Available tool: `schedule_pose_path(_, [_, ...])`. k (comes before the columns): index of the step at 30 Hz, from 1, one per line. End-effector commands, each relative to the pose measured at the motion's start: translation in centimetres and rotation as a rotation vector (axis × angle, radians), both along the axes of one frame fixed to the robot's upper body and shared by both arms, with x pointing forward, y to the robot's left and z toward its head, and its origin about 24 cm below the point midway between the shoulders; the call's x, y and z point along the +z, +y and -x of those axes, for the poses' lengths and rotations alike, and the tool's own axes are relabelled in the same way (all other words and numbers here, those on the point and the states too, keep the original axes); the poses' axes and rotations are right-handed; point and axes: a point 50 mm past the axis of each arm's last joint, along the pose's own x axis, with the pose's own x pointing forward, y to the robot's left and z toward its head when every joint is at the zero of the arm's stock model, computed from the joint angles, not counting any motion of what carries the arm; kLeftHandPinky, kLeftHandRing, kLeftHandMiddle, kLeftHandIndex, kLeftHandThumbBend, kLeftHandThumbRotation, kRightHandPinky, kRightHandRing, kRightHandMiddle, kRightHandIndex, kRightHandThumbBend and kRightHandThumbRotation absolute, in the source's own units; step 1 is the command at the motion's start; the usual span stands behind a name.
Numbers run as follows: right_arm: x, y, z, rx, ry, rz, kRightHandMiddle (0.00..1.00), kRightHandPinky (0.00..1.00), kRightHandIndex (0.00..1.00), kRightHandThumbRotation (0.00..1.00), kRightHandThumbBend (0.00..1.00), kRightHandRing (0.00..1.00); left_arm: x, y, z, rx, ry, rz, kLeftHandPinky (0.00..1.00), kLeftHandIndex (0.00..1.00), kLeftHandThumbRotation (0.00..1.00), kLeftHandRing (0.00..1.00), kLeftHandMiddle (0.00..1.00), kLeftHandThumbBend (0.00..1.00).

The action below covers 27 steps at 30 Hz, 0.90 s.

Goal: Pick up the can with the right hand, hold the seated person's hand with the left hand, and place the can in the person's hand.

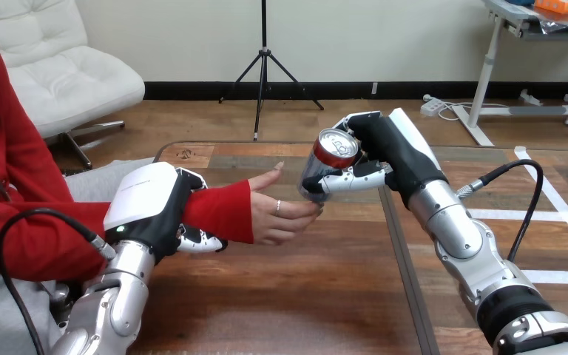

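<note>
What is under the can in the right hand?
The person's hand, open and cupped, lies just below the can, fingers at its lower end. The can's base is covered by those fingers and the thumb of the right hand.

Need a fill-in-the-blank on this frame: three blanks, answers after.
1. The right robot hand is curled round a ___.
2. The left robot hand is curled round the person's ___-sleeved wrist.
3. The person's hand touches that held thing at its ___ end.
Missing words: can; red; lower.
</note>
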Motion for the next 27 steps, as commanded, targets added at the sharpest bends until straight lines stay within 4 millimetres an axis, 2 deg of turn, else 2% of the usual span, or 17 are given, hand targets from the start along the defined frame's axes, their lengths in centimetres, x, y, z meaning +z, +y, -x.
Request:
schedule_pose_path(1, [9.2,4.2,-2.3,0.133,-0.325,-0.053,0.40,0.27,0.43,0.00,0.81,0.32,14.8,-6.6,-3.5,-0.228,-0.538,0.162,0.16,0.37,0.00,0.24,0.34,0.64])
schedule_pose_path(11, [8.8,4.7,-2.1,0.147,-0.319,-0.046,0.37,0.24,0.43,0.00,0.81,0.29,15.3,-7.2,-3.7,-0.250,-0.538,0.164,0.16,0.37,0.00,0.24,0.34,0.64])
schedule_pose_path(27, [8.2,5.2,-1.9,0.170,-0.285,-0.055,0.38,0.27,0.44,0.00,0.78,0.32,15.5,-8.1,-3.9,-0.276,-0.524,0.159,0.17,0.38,0.00,0.25,0.35,0.63])
